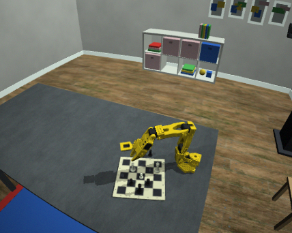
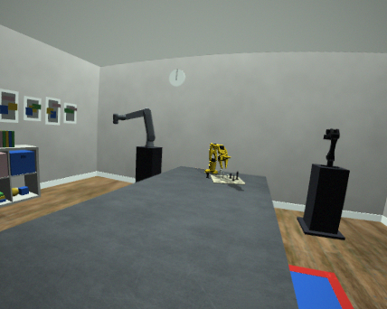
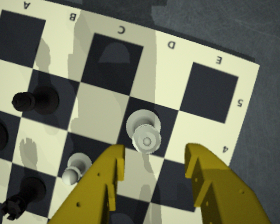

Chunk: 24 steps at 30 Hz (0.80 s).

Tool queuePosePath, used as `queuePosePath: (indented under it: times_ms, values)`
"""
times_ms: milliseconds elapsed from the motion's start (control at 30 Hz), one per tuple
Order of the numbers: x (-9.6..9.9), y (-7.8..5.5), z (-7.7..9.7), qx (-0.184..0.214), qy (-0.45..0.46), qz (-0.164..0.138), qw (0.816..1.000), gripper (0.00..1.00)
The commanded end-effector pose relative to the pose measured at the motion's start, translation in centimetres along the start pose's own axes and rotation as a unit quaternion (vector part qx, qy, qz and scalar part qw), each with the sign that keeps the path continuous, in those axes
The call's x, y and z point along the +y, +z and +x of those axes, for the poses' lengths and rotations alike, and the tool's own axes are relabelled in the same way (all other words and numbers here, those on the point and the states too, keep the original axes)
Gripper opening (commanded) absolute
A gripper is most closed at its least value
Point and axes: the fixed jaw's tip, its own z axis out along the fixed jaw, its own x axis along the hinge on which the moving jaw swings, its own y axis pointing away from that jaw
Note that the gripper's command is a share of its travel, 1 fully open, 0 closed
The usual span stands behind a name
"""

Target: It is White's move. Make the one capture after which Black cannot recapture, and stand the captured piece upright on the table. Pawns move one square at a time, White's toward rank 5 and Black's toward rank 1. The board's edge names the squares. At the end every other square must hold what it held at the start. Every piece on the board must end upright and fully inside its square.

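Note:
The chessboard lies on the grey table in front of the yellow arm. My gripper hovers low over the board's far side, its jaws apart with nothing between them; it also shows in the top view. Just ahead of the jaws a white piece stands upright on D4. Another white piece stands on about C3. A black piece stands on B4, and more black pieces are at the left edge of the wrist view. One black piece stands upright on the table beyond the board's far edge.
The arm's base stands at the board's right far corner. A yellow square frame shows beside the arm. In the exterior view the arm and board are small and far away.

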Motion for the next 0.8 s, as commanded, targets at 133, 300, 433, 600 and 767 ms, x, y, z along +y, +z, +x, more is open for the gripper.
queuePosePath:
  times_ms: [133,300,433,600,767]
  values:
    - [0.3,1.3,0.7,-0.002,-0.004,-0.003,1.000,0.12]
    - [0.2,2.5,1.4,-0.002,-0.004,-0.003,1.000,0.12]
    - [0.2,3.4,2.0,-0.002,-0.004,-0.003,1.000,0.12]
    - [0.2,4.2,2.4,-0.001,-0.004,-0.003,1.000,0.12]
    - [0.2,4.7,2.7,-0.001,-0.004,-0.003,1.000,0.12]
